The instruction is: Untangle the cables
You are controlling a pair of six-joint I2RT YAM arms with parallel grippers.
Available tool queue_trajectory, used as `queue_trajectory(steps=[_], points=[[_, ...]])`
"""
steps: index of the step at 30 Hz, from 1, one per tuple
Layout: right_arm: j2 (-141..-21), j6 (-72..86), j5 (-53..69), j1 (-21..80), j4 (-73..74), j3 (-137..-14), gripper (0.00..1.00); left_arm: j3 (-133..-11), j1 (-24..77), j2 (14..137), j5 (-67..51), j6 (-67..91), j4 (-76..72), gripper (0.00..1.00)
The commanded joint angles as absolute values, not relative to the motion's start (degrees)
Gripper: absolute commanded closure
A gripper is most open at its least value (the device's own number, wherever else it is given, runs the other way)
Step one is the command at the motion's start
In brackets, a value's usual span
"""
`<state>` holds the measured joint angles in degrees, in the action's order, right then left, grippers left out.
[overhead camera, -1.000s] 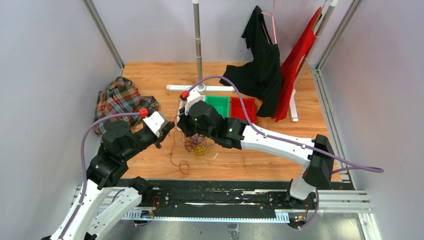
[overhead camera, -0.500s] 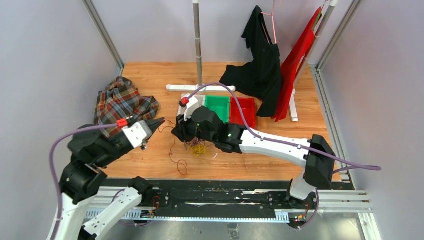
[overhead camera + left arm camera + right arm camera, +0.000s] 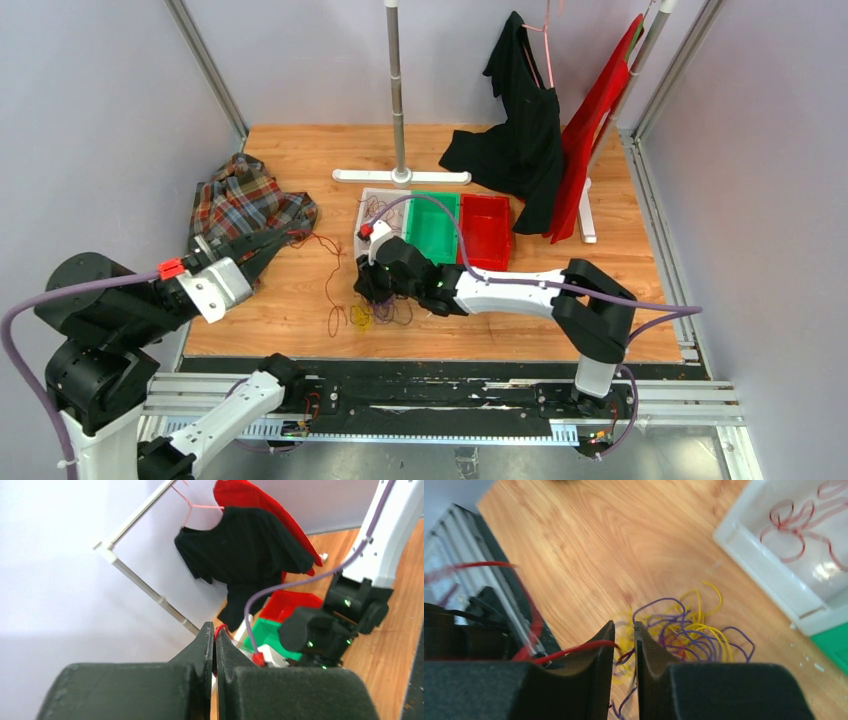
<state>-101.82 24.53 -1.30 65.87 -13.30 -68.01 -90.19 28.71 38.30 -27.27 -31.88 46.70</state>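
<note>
Cables (image 3: 684, 630): L hand (image 3: 215, 627) pinches red strand (image 3: 574, 650); R hand (image 3: 624, 625) maybe too.

a plaid shirt (image 3: 245, 205) lies left of a green bin (image 3: 432, 226) and red bin (image 3: 486, 226) (touching), near a black garment (image 3: 520, 135).

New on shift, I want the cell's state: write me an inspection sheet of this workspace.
Surface: wooden table, no damage seen.
Job's things: yellow-purple wire bunch near front; red strand leading left; red loops in white tray.
Clutter: plaid shirt, green tray, red tray.
Grippers: left gripper shut on red strand; right gripper slightly open, red strand in its gap.
Cables: purple hose on each arm, unsnagged.
Surroundings: rack with black and red garments.
</note>
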Motion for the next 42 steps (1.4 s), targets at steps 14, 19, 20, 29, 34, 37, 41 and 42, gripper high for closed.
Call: queue_trajectory(steps=[14, 19, 20, 29, 34, 37, 41, 42], points=[[-100.6, 32.6, -4.0, 64.6, -18.7, -48.0, 0.87, -99.4, 29.0, 44.7, -19.3, -34.2, 26.1, 1.0], [-93.6, 32.4, -6.9, 64.6, -16.0, -44.5, 0.87, -95.7, 29.0, 45.3, -17.6, -34.1, 19.8, 0.99], [-91.8, 32.2, -7.6, 64.6, -15.2, -43.9, 0.88, -95.3, 29.0, 45.6, -17.5, -34.1, 19.1, 0.99], [-78.6, 31.2, -11.0, 63.3, -9.2, -38.8, 0.81, -93.4, 29.0, 48.4, -17.5, -32.0, 13.5, 0.99], [-76.3, 31.3, -11.3, 62.7, -8.5, -37.1, 0.8, -91.7, 29.0, 48.7, -9.9, -31.5, 3.1, 1.0], [-76.5, 31.9, -10.7, 62.6, -9.8, -36.1, 0.74, -93.0, 29.0, 50.0, -3.9, -33.9, -3.7, 0.99], [-76.8, 32.6, -9.6, 62.6, -13.2, -34.7, 0.61, -97.4, 29.0, 53.3, 6.2, -38.3, -9.5, 0.99], [-76.9, 32.8, -9.5, 62.6, -13.7, -34.4, 0.59, -98.3, 29.0, 54.1, 8.0, -39.5, -10.8, 0.99]])
